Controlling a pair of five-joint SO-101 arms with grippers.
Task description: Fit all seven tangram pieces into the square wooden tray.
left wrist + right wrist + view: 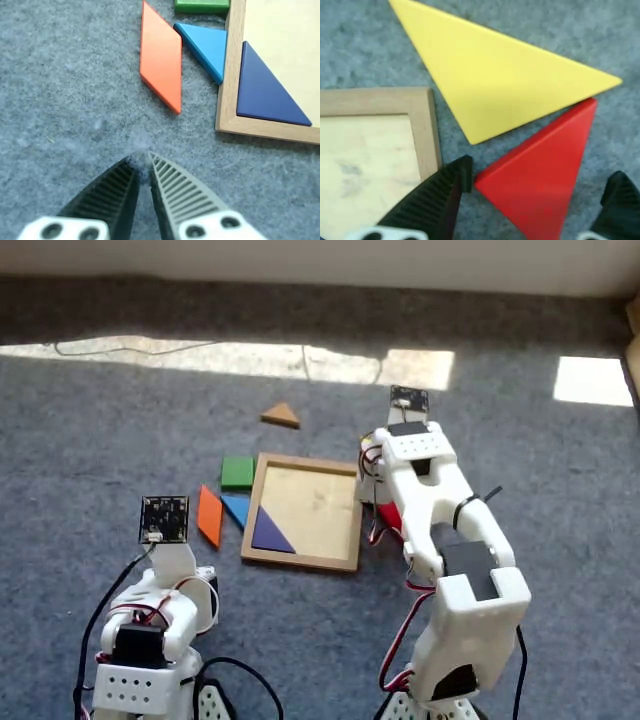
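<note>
The square wooden tray (304, 560) lies mid-carpet and holds a dark blue triangle (270, 532) in its near left corner. Just left of the tray lie a green square (237, 472), a light blue triangle (237, 508) and an orange parallelogram (209, 515). A brown triangle (281, 416) sits farther back. My left gripper (144, 159) is shut and empty, low over bare carpet short of the orange parallelogram (161, 57). My right gripper (542, 175) is open at the tray's right edge, its fingers on either side of a red triangle (540, 185). A yellow triangle (500, 75) lies beside the red one.
Grey carpet covers the whole floor, with sunlit patches at the back. The right arm (440, 510) stretches along the tray's right side and the left arm (160, 610) sits at the near left. Cables trail from both bases.
</note>
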